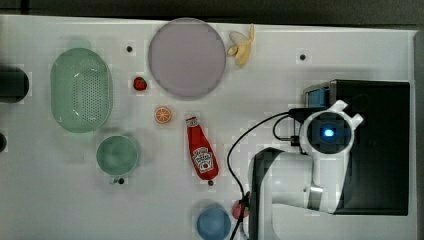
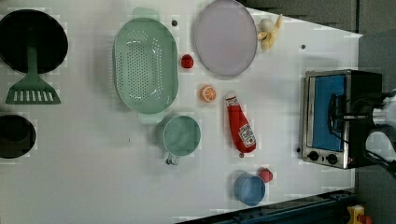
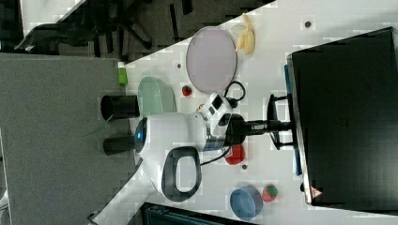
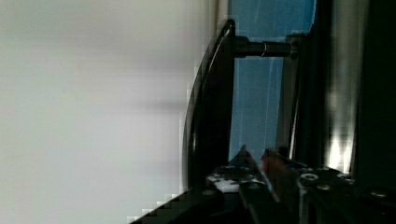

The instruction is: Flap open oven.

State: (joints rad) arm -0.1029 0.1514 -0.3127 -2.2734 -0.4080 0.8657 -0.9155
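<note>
the pincer (image 3: 277, 125) reaches in from the right view's left and has its fingers behind the black bar handle (image 3: 272, 123) of the oven (image 3: 345, 117), just ahead of it on the desk (image 3: 263, 70). the door looks closed, so pulling it down remains.

White tabletop (image 1: 280, 65) under even light; dark floor (image 3: 141, 18) beyond its edge, grey panel (image 3: 51, 131) alongside in the right view.
</note>
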